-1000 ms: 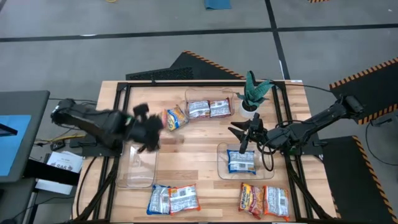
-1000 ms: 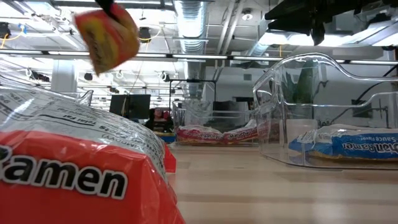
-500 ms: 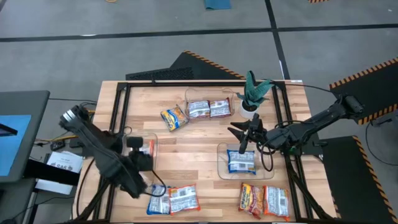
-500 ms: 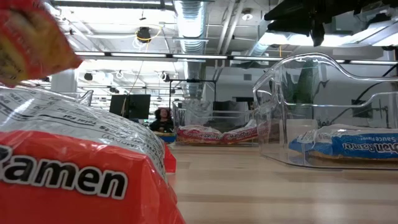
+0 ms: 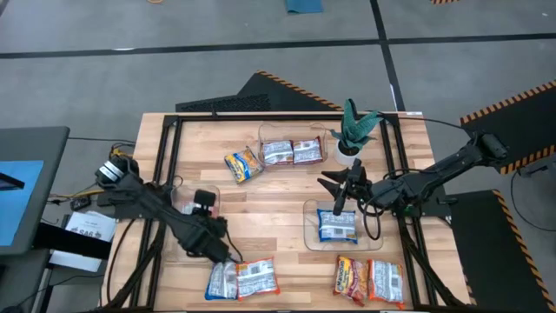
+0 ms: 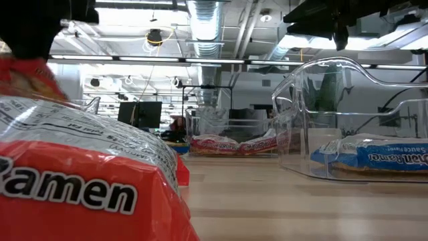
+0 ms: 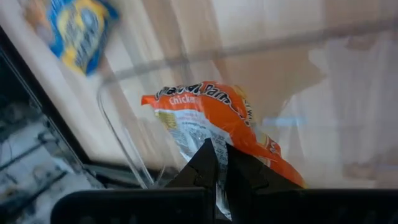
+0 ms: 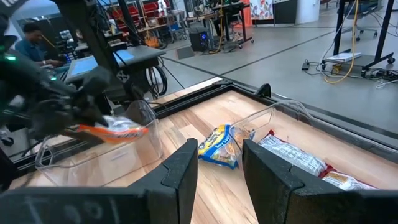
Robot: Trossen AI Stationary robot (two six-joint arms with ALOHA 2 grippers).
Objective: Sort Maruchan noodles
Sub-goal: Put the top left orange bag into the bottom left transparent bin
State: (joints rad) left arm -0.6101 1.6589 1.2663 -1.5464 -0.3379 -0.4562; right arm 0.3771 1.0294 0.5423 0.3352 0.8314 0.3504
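One orange packet [image 7: 211, 124] in left pincer [image 7: 216, 163]

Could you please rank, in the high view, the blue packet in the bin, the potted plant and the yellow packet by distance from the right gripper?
1. Blue packet, in the bin just below the right gripper.
2. Potted plant, toward the table's far edge.
3. Yellow packet, well left, mid-table.

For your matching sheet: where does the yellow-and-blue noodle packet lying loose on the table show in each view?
High view: yellow-and-blue packet, left of the far bin.
Low view: cannot tell.
Left wrist view, beyond the left gripper's orange packet.
Right wrist view, beside that bin.
Shared landmark: far bin.
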